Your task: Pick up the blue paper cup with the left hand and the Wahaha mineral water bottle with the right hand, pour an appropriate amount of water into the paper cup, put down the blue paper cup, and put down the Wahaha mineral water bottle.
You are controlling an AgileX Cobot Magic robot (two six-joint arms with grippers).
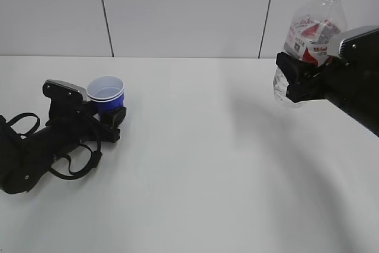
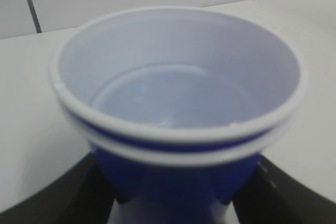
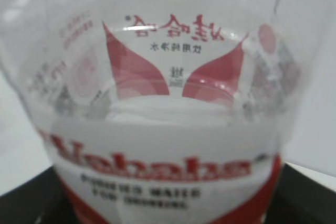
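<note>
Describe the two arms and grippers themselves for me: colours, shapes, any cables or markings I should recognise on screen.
Both arms are matte black. The left arm has loose black cable loops along it and a grey-silver camera block on top; its gripper has blocky black fingers. The right gripper is likewise black and angular, with a grey block above. No readable markings show on either.

- The cup (image 1: 107, 95) stands on the table (image 1: 201, 164) at the left, between the left gripper's (image 1: 109, 117) fingers.
- The bottle (image 1: 308, 39) is at the far right, seemingly off the table, in the right gripper (image 1: 296, 81).
- Cup and bottle are well apart.
</note>
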